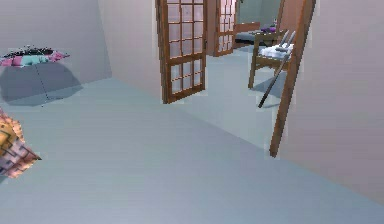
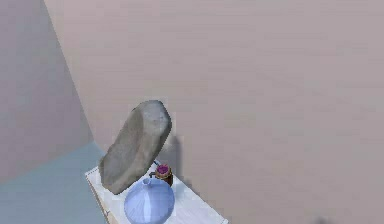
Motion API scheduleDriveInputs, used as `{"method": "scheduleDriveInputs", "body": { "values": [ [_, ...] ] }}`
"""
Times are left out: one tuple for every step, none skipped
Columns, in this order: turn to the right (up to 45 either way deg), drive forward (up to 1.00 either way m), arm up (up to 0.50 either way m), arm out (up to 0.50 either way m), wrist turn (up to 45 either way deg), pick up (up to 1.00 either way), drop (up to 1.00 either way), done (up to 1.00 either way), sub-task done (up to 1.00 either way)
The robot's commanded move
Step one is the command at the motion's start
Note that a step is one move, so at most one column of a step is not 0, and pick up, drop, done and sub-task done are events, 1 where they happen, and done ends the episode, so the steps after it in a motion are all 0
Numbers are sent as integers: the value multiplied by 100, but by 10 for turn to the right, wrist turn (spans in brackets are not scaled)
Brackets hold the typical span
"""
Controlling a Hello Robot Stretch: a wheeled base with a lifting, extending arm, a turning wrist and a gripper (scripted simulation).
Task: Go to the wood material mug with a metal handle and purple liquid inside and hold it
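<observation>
In the arm side view, a small brown cup-shaped thing with a purple top (image 2: 162, 177) stands on a white tabletop (image 2: 203, 207) close to a plain pinkish wall. It is partly tucked behind a large tilted grey stone-like slab (image 2: 135, 146) and a pale blue round vessel (image 2: 148, 204).
In the forward view, a wooden door with glass panes (image 1: 182, 48) stands open onto a doorway with a wooden frame post (image 1: 292, 78). Beyond it are a wooden chair (image 1: 271, 52) and a dark leaning stick (image 1: 271, 88). A pink-and-teal thing (image 1: 38, 74) and a patterned object (image 1: 12, 146) are at left. Bare grey floor (image 1: 150, 150) lies ahead.
</observation>
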Motion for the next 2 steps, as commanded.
{"method": "scheduleDriveInputs", "body": {
  "values": [
    [0, 0, 30, 0, 0, 0, 0, 0, 0],
    [0, 0, 0, 26, 0, 0, 0, 0, 0]
  ]
}}
